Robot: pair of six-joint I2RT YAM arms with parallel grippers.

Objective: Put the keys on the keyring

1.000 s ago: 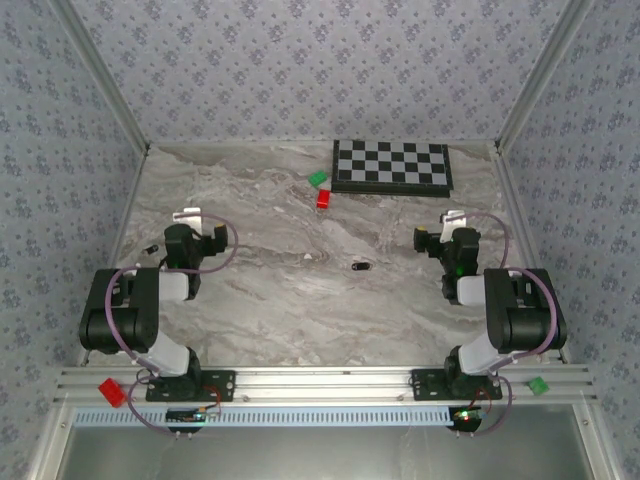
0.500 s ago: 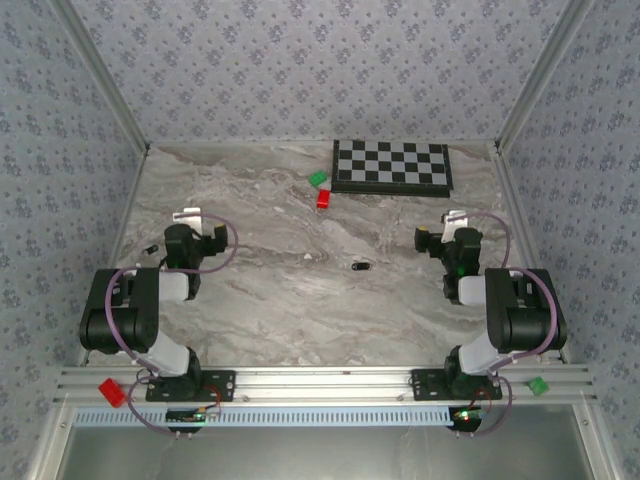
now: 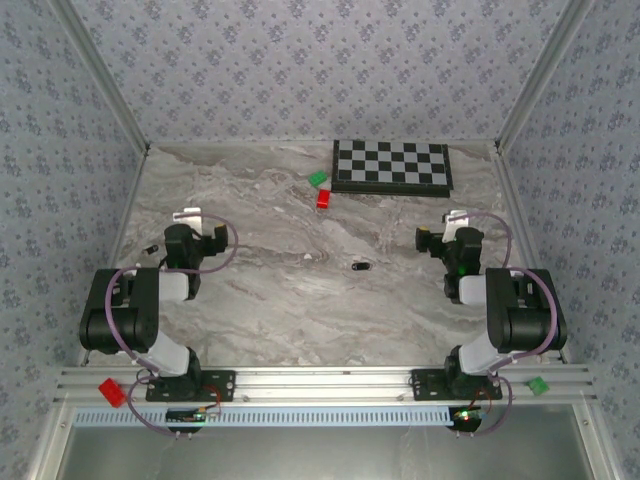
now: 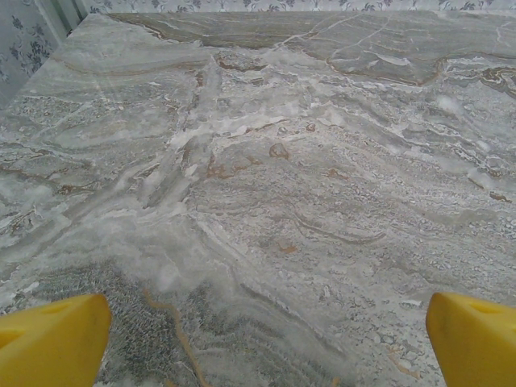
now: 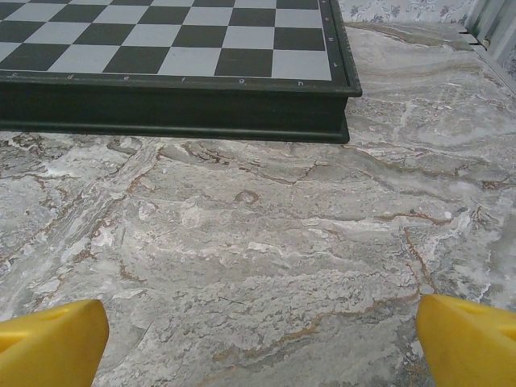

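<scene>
A tiny dark key lies on the marble table near its middle, between the two arms. Another small dark piece, possibly a key, lies just left of the left arm. A faint speck sits left of the middle key; I cannot tell whether it is the keyring. My left gripper is folded back at the left, well away from the middle key. Its yellow pads stand wide apart, so the left gripper is open over bare marble. My right gripper is likewise open and holds nothing.
A checkerboard lies at the back, ahead of the right gripper. A green block and a red block sit at its left end. Patterned walls close in the table. On the front rail rest a red block and a green block.
</scene>
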